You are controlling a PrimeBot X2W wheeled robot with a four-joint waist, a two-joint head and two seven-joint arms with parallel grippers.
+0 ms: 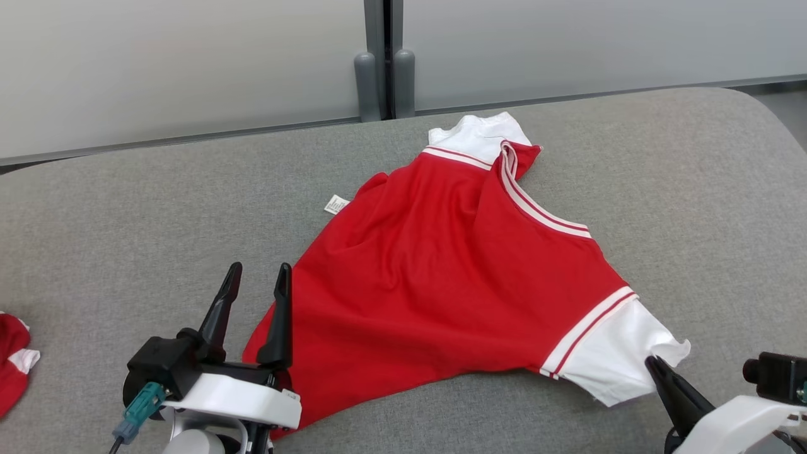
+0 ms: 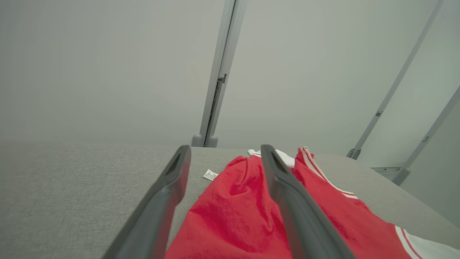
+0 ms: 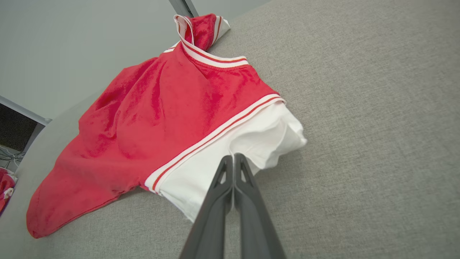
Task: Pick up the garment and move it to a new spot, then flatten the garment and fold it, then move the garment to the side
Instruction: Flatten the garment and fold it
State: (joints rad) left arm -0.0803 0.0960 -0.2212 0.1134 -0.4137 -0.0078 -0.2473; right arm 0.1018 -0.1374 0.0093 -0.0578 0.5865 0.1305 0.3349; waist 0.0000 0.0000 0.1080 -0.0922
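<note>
I'm looking across a broad surface covered in grey woven fabric (image 1: 126,208), rounded off at its far right corner. Behind it stand pale frosted wall panels (image 1: 176,63), split by a grey vertical post (image 1: 383,25). Two rounded grey caps (image 1: 367,85) sit side by side at the foot of the post, right at the back edge of the surface. A bunched red-and-white cloth (image 1: 12,359) lies at the far left of my head view, cut off by the frame. The left wrist view shows slanted grey struts (image 2: 395,84) against the panels. The right wrist view shows cables (image 3: 9,158) in a dark gap beyond the surface.
</note>
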